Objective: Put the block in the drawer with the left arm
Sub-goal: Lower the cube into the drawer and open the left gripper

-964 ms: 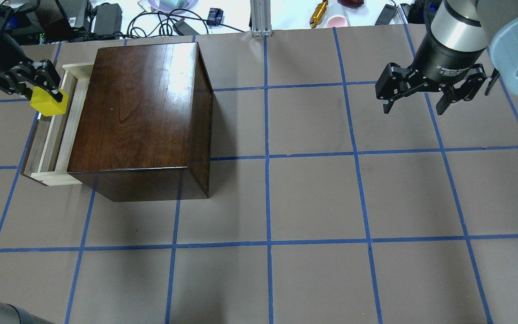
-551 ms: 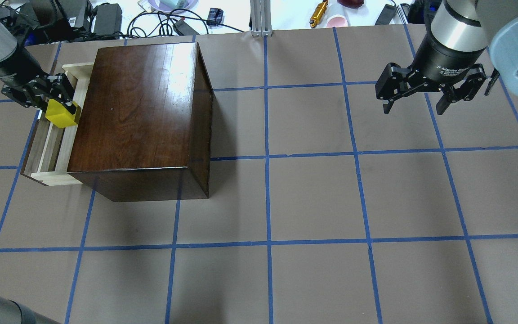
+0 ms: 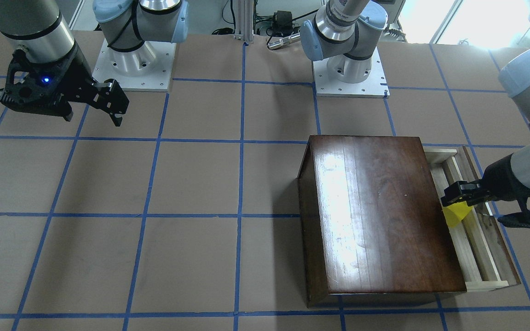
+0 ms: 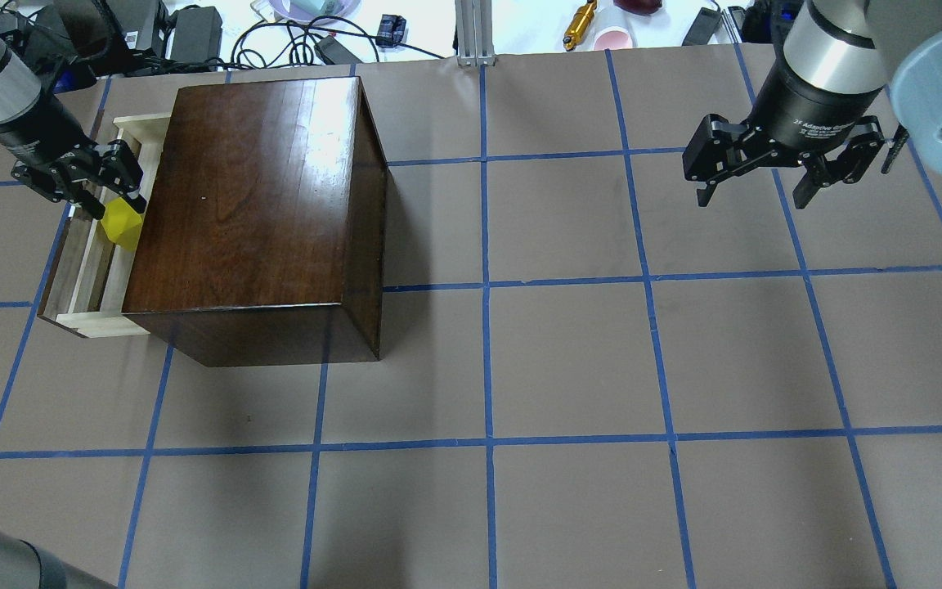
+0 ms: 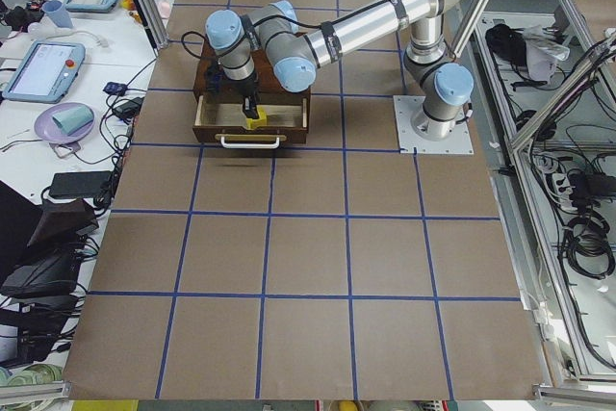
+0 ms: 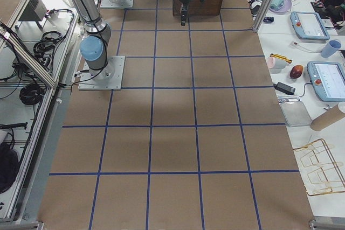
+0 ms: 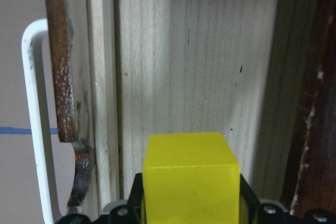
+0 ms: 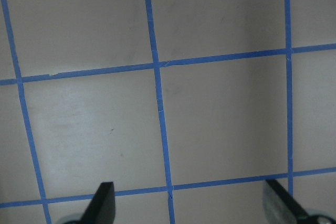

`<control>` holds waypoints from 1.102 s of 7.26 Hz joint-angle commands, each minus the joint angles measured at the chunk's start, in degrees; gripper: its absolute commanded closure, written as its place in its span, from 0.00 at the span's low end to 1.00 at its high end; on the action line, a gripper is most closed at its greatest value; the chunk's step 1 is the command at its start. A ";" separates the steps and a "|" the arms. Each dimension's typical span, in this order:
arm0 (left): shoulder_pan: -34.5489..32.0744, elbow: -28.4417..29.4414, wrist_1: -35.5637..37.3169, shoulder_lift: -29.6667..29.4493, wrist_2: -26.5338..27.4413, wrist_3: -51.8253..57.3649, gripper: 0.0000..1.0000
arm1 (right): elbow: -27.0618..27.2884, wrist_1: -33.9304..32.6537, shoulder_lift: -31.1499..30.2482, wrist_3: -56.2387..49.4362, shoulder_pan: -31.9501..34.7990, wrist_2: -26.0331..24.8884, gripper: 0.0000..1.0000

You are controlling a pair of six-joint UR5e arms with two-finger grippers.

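My left gripper [image 4: 115,196] is opening and letting go of the small yellow block [image 4: 122,223] over the pulled-out drawer [image 4: 87,270], close to the face of the dark wooden box [image 4: 250,204]. In the left wrist view the block [image 7: 190,174] sits between the fingers above the drawer's pale wood floor [image 7: 194,66]. In the front-facing view the left gripper [image 3: 451,202] and the block [image 3: 457,215] are at the box's right side, over the drawer [image 3: 474,243]. My right gripper [image 4: 753,196] hangs open and empty over the far right of the table; it also shows in the front-facing view [image 3: 92,118].
The drawer's metal pull [image 7: 31,103] stands at its outer edge. The two arm bases [image 3: 134,59] [image 3: 348,69] are bolted to the table. Cables and small items [image 4: 307,37] lie beyond the table's far edge. Blue tape marks a grid on the brown table top [image 4: 569,360].
My left gripper has moved towards the box and down with the block, from the drawer's outer edge to over its inside. The right arm has not moved.
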 commanded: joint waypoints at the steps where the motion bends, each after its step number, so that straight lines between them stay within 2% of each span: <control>1: 0.19 0.31 -0.20 0.61 -0.02 -0.08 0.00 | 0.00 0.00 0.00 0.00 0.00 0.01 0.00; 4: -0.25 1.45 -3.96 4.63 0.25 -0.08 0.00 | 0.00 0.00 0.00 0.00 0.00 0.01 0.00; 8: -0.60 1.54 -12.05 15.44 0.86 -1.83 0.00 | 0.00 0.00 0.00 0.00 0.00 0.01 0.00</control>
